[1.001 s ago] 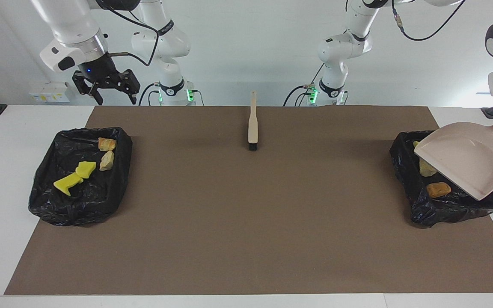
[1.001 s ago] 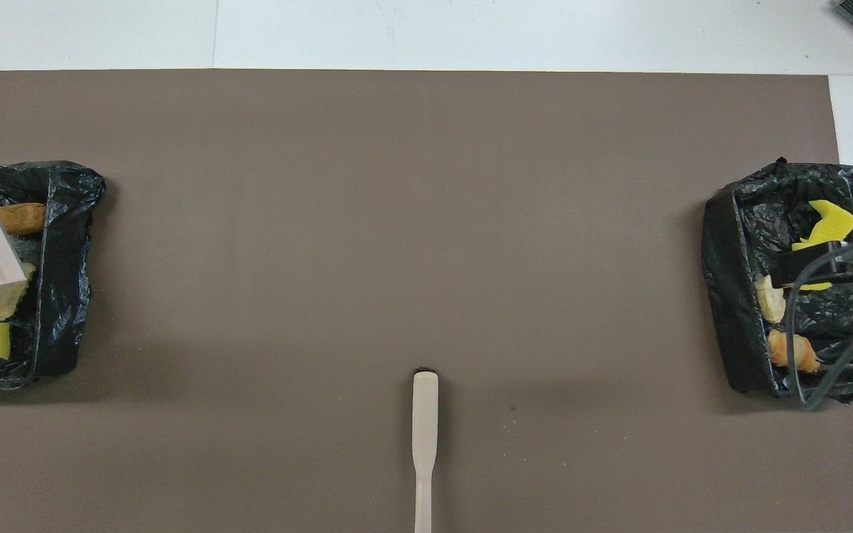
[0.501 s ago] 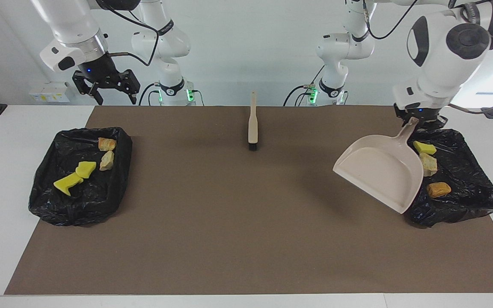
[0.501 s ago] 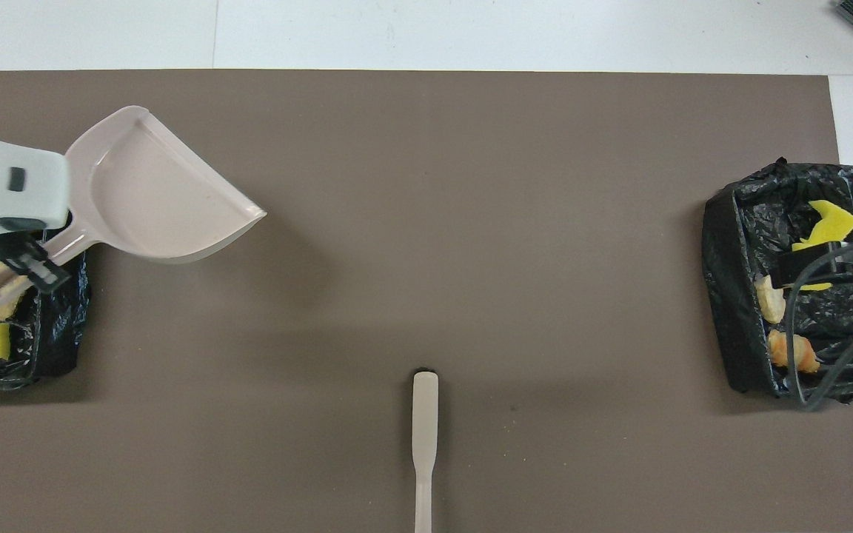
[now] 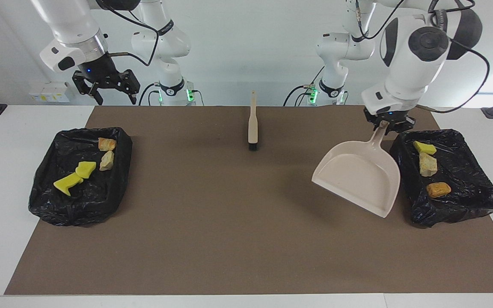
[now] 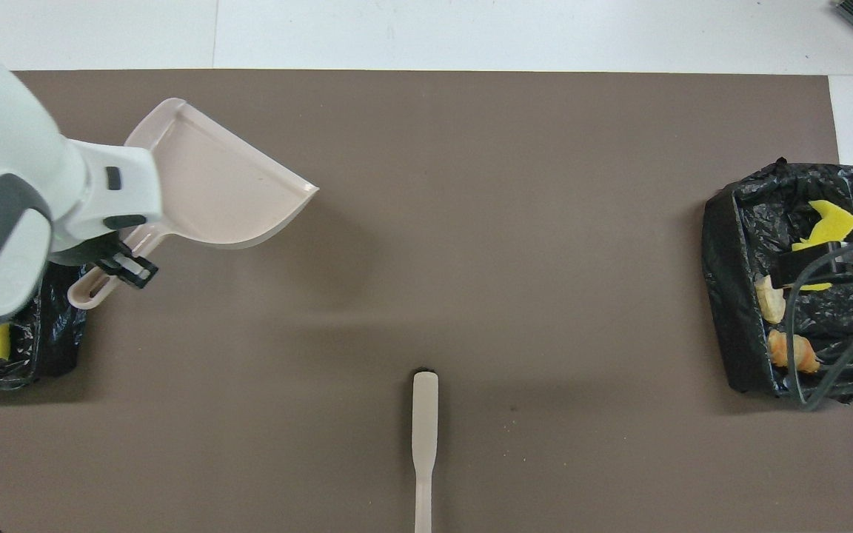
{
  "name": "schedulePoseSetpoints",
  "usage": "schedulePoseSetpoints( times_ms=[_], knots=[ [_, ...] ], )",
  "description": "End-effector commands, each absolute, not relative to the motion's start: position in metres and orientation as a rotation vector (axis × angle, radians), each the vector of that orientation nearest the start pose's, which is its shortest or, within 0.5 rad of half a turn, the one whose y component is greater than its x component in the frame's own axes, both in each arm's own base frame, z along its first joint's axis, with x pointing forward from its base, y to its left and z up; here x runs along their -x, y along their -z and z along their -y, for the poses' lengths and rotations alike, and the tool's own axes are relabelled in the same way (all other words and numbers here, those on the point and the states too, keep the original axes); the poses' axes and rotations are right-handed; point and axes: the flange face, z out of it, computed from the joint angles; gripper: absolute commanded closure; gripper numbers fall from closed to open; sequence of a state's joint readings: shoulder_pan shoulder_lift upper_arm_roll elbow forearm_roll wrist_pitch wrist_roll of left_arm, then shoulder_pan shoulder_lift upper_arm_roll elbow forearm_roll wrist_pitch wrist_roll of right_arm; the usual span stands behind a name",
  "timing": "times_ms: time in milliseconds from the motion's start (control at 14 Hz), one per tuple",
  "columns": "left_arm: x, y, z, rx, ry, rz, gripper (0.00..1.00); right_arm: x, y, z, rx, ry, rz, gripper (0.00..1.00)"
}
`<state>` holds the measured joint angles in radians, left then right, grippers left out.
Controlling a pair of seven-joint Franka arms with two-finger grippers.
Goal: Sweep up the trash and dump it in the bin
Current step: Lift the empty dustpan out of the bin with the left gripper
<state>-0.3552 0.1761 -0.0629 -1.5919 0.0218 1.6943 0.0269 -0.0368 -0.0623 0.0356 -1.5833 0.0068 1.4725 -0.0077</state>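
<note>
My left gripper [image 5: 387, 124] pinches the handle of the empty dustpan [image 5: 360, 176], tilted in the air over the mat [image 5: 229, 222] beside one bin [image 5: 464, 205]. My right gripper [image 5: 108, 87], fingers spread, waits above the other bin [image 5: 79, 209]. All the trash [image 5: 427, 164] lies in the bins. Risk: the thin handle could twist in the pinch, or the pan's edge could clip the bin.
</note>
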Motion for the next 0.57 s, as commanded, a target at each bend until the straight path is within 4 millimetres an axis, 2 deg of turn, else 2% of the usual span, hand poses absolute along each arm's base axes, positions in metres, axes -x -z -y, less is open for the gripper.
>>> schedulePoseSetpoints(
  times_ms=[0,72,215,286,429,501],
  knots=[
    [-0.566,-0.474,0.303,3.096,-0.069,-0.497,1.00,-0.519,-0.644,0.000,3.121,-0.065,-0.010,0.00],
    [-0.567,-0.464,0.324,3.117,-0.026,-0.452,1.00,-0.519,-0.644,0.000,3.121,-0.065,-0.010,0.00],
    [-0.570,-0.451,0.339,3.170,0.032,-0.416,1.00,-0.519,-0.644,0.000,3.121,-0.065,-0.010,0.00],
    [-0.565,-0.437,0.356,3.186,0.023,-0.397,1.00,-0.519,-0.644,0.000,3.121,-0.065,-0.010,0.00],
    [-0.553,-0.427,0.375,3.231,0.042,-0.241,1.00,-0.519,-0.644,0.000,3.121,-0.065,-0.010,0.00],
    [-0.545,-0.418,0.384,3.234,0.046,-0.233,1.00,-0.519,-0.644,0.000,3.121,-0.065,-0.010,0.00]
  ],
)
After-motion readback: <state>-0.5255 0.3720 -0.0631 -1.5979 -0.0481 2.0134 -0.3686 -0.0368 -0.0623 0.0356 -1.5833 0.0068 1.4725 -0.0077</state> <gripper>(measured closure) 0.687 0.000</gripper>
